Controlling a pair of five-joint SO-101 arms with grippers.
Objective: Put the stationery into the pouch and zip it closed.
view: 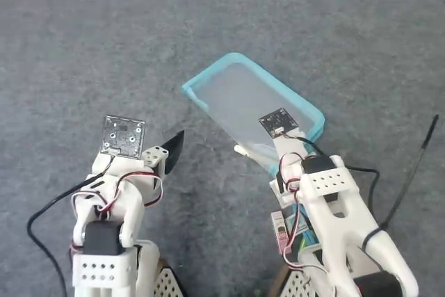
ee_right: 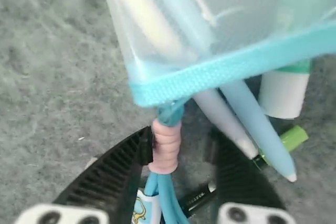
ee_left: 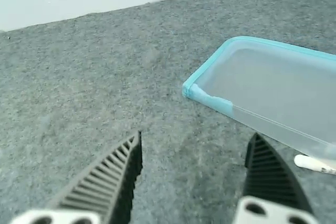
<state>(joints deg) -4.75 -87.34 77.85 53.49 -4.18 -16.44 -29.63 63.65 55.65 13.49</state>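
The translucent pouch (view: 250, 106) with a teal border lies in the middle of the grey felt, one short end toward my right arm (view: 316, 186). At that end, in the right wrist view, a white pen (ee_right: 223, 121), a blue pen (ee_right: 260, 132), a green marker (ee_right: 291, 137) and a white tube (ee_right: 283, 95) stick out under the teal edge (ee_right: 226, 69). The pink zipper pull (ee_right: 165, 148) on its teal cord hangs between the fingers of my right gripper (ee_right: 181, 171), which is open, and rests against one finger. My left gripper (ee_left: 191, 177) stands open over bare felt, short of the pouch (ee_left: 273, 93).
A white pen tip (view: 243, 149) pokes out beside the pouch's near end. A black cable (view: 417, 165) runs along the right side. Grey felt (view: 90, 60) stretches open to the left and the far side, up to a pale wall.
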